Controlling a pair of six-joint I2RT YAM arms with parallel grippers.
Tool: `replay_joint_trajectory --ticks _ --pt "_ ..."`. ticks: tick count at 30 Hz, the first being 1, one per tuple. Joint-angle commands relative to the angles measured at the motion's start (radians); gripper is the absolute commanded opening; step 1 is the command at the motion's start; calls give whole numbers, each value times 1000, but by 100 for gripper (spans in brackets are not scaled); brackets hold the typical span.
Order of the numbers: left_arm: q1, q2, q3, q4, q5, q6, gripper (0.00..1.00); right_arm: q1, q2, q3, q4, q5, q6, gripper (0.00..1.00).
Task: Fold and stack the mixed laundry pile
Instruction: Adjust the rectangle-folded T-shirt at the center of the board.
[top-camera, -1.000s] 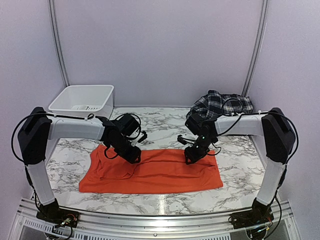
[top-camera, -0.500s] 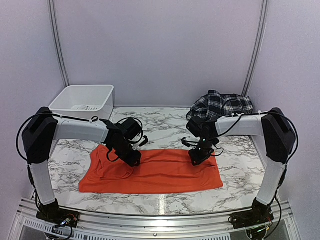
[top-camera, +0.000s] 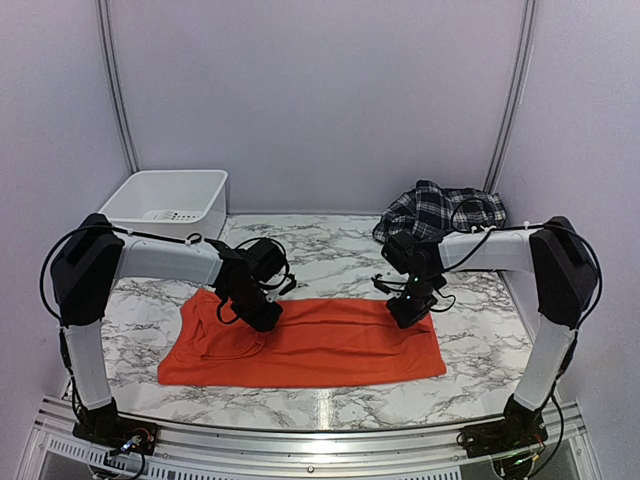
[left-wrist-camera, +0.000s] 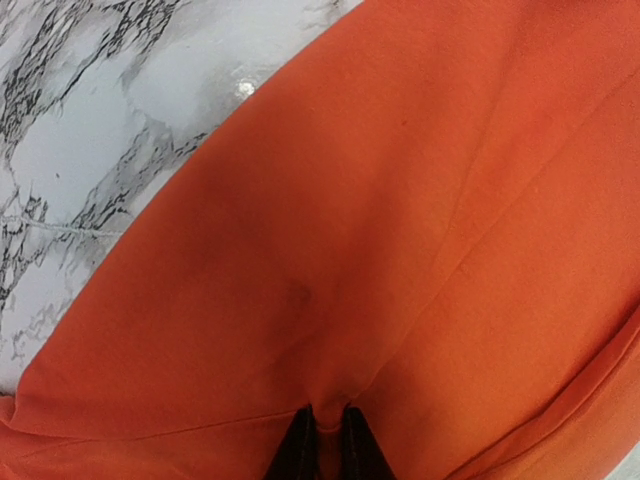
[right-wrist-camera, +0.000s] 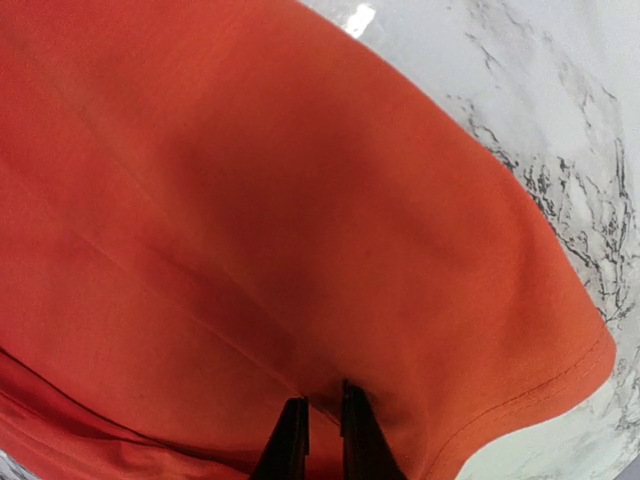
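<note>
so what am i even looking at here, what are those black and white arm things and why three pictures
Those are two robot arms, bolted at the near edge of a marble table. The wide picture comes from a fixed camera above and behind them. The two close-ups come from a small camera on each wrist, so the dark prongs at the bottom of each are that arm's own fingers. An orange t-shirt lies spread out on the table. The left gripper and the right gripper are each closing on a pinch of its cloth, near its far edge. A plaid shirt sits crumpled at the back right, with nothing holding it. A white bin stands at the back left.
</note>
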Motion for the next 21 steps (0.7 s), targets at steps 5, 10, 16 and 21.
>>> replay_joint_trajectory --ticks 5,10,16,21 --pt "-4 -36 8 -50 32 7 0 -8 -32 3 -18 33 0 0" --pt "-2 -66 3 -73 25 5 0 -16 -75 4 -26 84 12 0" --pt "-2 -92 -10 -82 43 -1 0 -42 -129 -20 -29 97 16 0" --pt "4 -101 -15 -83 74 -10 0 -42 -144 -42 -32 71 10 0"
